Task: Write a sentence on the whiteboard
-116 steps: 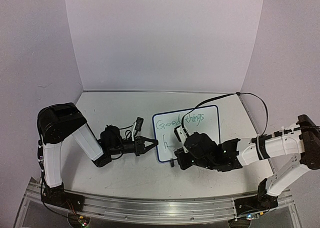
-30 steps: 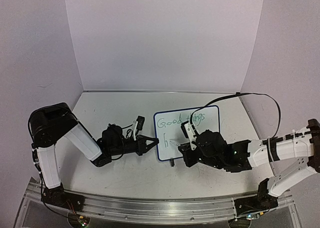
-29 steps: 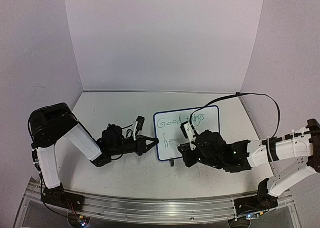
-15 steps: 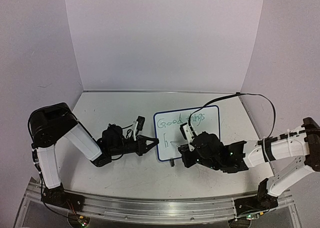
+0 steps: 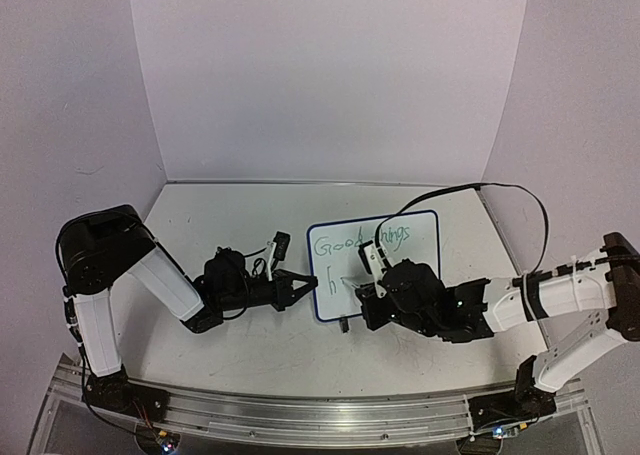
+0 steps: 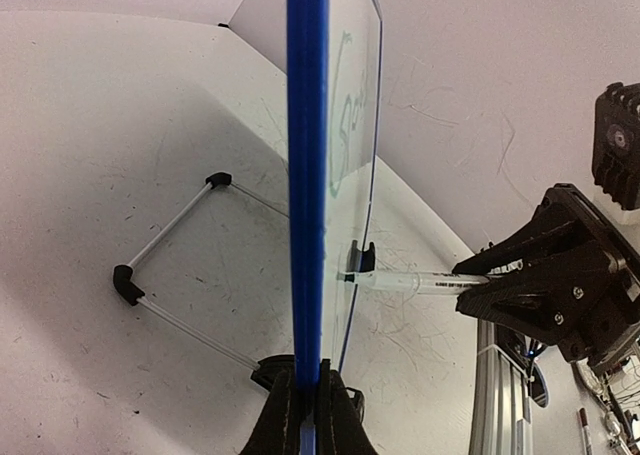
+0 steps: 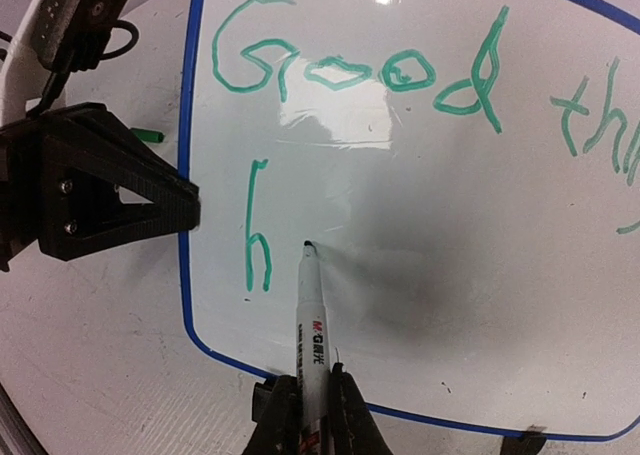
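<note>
at the left of the table [image 5: 250, 355], the left gripper [image 6: 308, 400] is pressed together on the blue frame of the whiteboard [image 5: 425, 258], pinching its left edge low down. the board stands near the middle of the table, propped on a thin wire stand [image 6: 170, 267] with small black feet. green writing, the sentence [image 7: 340, 75] so far, shows "good", the second word "things", and a lone "h" on the line below. just right of that "h" the tip of a marker [image 7: 310, 345] touches the board. the right gripper [image 7: 305, 410] is clamped on the marker's barrel, well back from the tip. the board looks light, thin and stiff, with a glossy face, so it would probably slide or tip under pen pressure. its frame edge is the sensible place to grip, away from the wet ink. the marker is slim and smooth, so a firm squeeze along the barrel should stop it twisting.
</note>
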